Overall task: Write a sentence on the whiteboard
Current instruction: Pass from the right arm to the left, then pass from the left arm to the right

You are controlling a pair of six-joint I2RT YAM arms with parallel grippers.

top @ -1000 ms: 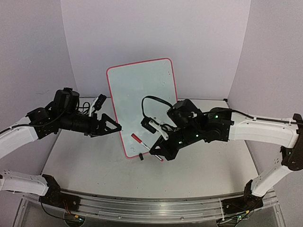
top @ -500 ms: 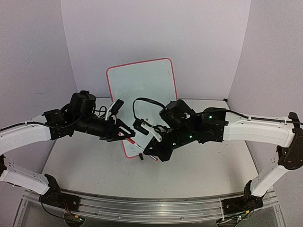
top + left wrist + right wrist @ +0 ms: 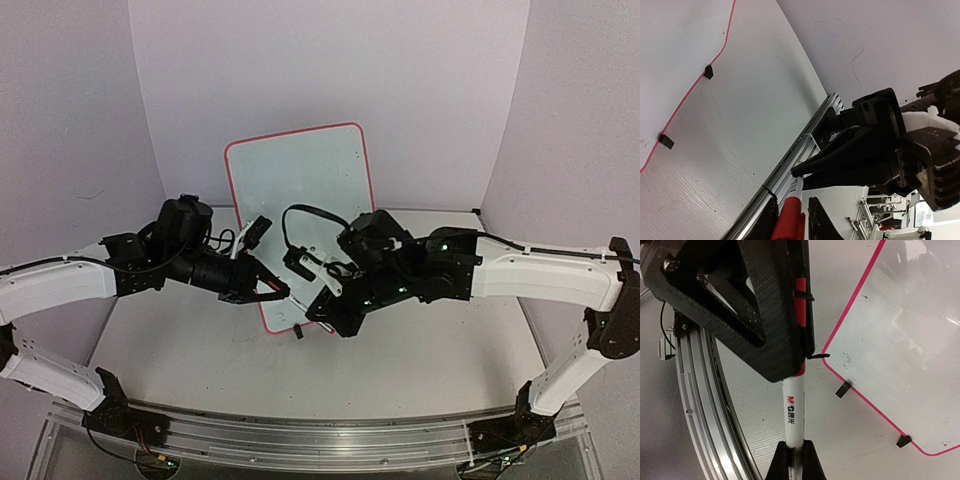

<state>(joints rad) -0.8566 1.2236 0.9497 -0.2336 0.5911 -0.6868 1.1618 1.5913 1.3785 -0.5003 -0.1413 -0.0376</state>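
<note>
The whiteboard (image 3: 300, 180) stands upright at the back on black clips (image 3: 842, 389); its glossy face is white with a red-pink rim, and no sentence is in view on it. In front of its lower edge both grippers meet on one marker pen. My right gripper (image 3: 795, 445) is shut on the white barrel (image 3: 795, 410). My left gripper (image 3: 791, 201) is shut on the marker's red cap (image 3: 789, 222). From above, the left gripper (image 3: 275, 292) and right gripper (image 3: 318, 305) point tip to tip, just above the table.
The metal rail (image 3: 300, 435) runs along the near table edge, below both arms. A black cable (image 3: 300, 212) loops up from the right wrist in front of the board. Purple walls (image 3: 80, 120) close in the sides and back.
My left arm has swung right to the marker, and its jaws have gone from wide open to shut on the red cap. The right arm shifted slightly left, still holding the barrel.
</note>
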